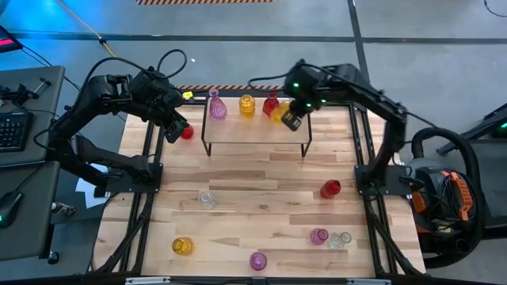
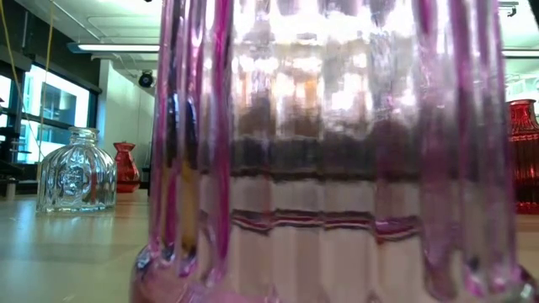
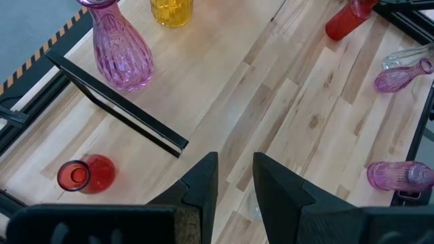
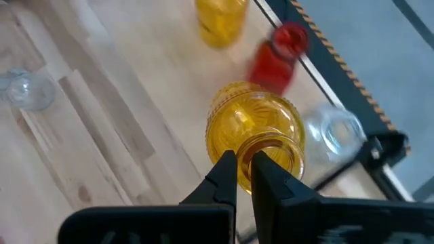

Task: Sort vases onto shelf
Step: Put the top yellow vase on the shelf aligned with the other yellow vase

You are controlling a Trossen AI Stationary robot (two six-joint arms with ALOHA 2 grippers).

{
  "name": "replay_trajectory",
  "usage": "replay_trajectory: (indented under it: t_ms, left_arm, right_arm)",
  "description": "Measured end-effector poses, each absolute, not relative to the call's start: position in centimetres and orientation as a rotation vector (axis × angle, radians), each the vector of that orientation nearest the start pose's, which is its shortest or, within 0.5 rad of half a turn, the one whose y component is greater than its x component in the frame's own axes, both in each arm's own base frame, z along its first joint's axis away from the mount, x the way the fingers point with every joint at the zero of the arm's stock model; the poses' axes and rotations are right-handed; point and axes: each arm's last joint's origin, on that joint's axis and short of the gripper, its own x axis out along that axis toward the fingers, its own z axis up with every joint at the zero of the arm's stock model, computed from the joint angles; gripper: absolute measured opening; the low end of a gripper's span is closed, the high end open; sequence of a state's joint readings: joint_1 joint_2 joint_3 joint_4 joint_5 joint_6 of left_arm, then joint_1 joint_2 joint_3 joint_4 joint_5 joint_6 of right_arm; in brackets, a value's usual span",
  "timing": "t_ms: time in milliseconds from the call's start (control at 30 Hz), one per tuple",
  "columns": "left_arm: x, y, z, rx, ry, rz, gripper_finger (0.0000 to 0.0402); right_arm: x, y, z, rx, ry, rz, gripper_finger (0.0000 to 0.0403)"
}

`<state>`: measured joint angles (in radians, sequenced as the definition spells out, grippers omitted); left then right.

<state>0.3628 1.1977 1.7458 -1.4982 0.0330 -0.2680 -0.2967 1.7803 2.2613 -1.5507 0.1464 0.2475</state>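
The shelf (image 1: 253,131) stands at the table's far middle. On it stand a pink vase (image 1: 215,105), a yellow vase (image 1: 247,105) and a red vase (image 1: 271,103). Over the shelf's right end, my right gripper (image 1: 291,120) is shut on another yellow vase (image 4: 254,122). A clear vase (image 4: 332,132) shows just beyond it, by the shelf's frame. My left gripper (image 3: 236,176) hangs open off the shelf's left end, with nothing between its fingers. A red vase (image 3: 85,174) stands upright on the table beside it. My right gripper pinches the rim of the yellow vase's mouth (image 4: 245,150), one finger inside the neck and one outside. The fingers slant down from above. The vase hangs below them, mouth up; whether its base touches the shelf I cannot tell.
Several loose vases lie on the near half of the table: clear (image 1: 207,199), red (image 1: 330,188), yellow (image 1: 182,246), pink (image 1: 258,260), pink (image 1: 318,236) and clear (image 1: 341,239). A pink vase (image 2: 337,151) stands right in front of the low camera.
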Motion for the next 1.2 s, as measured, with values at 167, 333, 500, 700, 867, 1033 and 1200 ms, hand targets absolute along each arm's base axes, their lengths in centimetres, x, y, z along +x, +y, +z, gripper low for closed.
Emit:
replay_trajectory:
  t_ms: [167,333,500,700,867,1033,1200]
  left_arm:
    - [14.8,5.5,45.0,-0.433,0.893,0.429,0.0085]
    - [14.8,5.5,45.0,-0.433,0.893,0.429,0.0085]
    - [14.8,5.5,45.0,-0.434,0.892,0.429,0.0085]
    - [14.8,5.5,45.0,-0.433,0.892,0.430,0.0085]
    - [14.8,5.5,45.0,-0.433,0.892,0.430,0.0086]
    - [14.8,5.5,45.0,-0.434,0.892,0.429,0.0085]
    - [14.8,5.5,45.0,-0.434,0.893,0.429,0.0085]
  right_arm:
    - [32.4,-9.7,43.4,0.264,1.033,-0.455,0.0000]
    - [33.9,-9.7,42.1,0.258,1.040,-0.378,0.0000]
    - [35.0,-9.4,42.0,0.200,0.997,-0.341,0.0000]
    - [35.9,-9.4,41.6,0.138,0.981,-0.303,0.0000]
    - [36.3,-9.4,41.2,0.133,0.993,-0.252,0.0000]
    - [36.6,-9.4,41.1,0.102,0.986,-0.208,0.0000]
    - [37.2,-9.8,40.4,0.114,0.994,-0.156,0.0000]
